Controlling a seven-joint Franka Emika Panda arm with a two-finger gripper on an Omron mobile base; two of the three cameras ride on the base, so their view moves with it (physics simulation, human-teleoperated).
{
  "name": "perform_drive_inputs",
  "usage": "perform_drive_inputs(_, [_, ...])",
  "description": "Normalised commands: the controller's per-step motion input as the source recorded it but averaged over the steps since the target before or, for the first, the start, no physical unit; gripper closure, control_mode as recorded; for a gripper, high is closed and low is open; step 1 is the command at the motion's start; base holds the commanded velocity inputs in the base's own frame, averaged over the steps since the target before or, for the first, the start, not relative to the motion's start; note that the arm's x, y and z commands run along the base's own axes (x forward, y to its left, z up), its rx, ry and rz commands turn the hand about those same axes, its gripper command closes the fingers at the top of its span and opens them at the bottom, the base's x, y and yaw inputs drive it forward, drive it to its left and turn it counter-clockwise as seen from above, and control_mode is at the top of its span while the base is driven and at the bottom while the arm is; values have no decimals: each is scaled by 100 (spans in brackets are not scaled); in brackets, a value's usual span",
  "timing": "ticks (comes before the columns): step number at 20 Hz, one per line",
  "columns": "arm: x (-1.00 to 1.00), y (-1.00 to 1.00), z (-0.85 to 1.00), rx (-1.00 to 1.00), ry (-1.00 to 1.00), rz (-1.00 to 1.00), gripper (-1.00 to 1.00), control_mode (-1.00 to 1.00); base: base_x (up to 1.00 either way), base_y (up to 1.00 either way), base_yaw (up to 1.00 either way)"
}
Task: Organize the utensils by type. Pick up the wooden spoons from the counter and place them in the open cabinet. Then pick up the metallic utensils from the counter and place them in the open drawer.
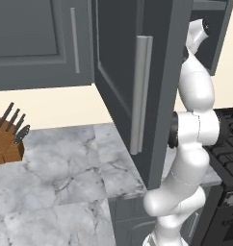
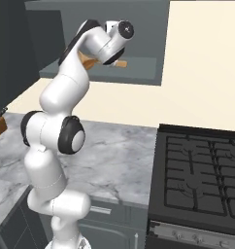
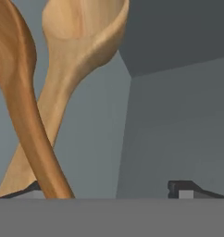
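Spoons: two orange-brown wooden spoons (image 3: 53,92) crossed inside tall dark grey open cabinet (image 2: 139,68), upper left of hand view, long axes running up-frame, bowls at top. Two-finger gripper (image 3: 109,189) spread wide, grasping nothing; handles beside left fingertip.

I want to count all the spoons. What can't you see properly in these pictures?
- Left base view: the open cabinet door hides the shelf and the tool.
- Right base view: the arm covers most of the wooden spoons on the shelf.
- Hand view: both spoon bowls are cut off by the top edge.
- Left base view: the knife block is cut off at the left edge.
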Motion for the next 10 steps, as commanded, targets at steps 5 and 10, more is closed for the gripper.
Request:
perform_drive_inputs(5, [-6,-1,-12,0,7,-15,-100,-100,0,0,0])
perform_drive_inputs(10, [-24,-2,-4,1,1,-16,-100,-100,0,0,0])
